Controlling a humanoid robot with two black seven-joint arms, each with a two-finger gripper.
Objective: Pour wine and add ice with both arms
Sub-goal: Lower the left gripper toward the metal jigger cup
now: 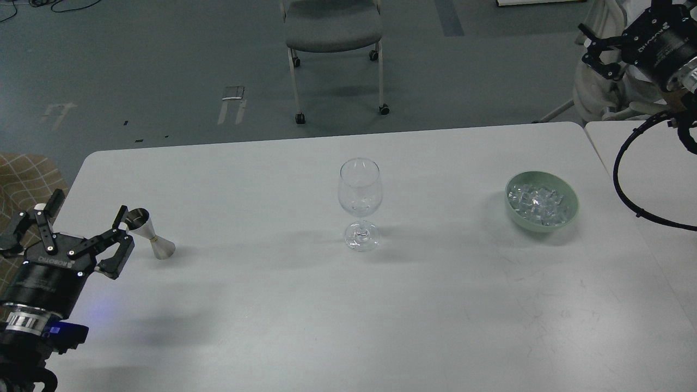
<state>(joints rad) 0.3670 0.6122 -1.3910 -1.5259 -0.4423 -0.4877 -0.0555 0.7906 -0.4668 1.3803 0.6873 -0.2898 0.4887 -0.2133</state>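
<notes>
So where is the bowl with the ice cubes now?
In the head view the green bowl holding the ice stands on the right part of the white table, to the right of the wine glass.

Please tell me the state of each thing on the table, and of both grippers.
wine glass: upright, no ice inside.
jigger: standing, not gripped.
bowl: holds ice.
left gripper: open, beside the jigger.
right gripper: open, raised away from the table.

Jigger (151,235) left of glass (360,203), bowl (541,202) right.
</notes>
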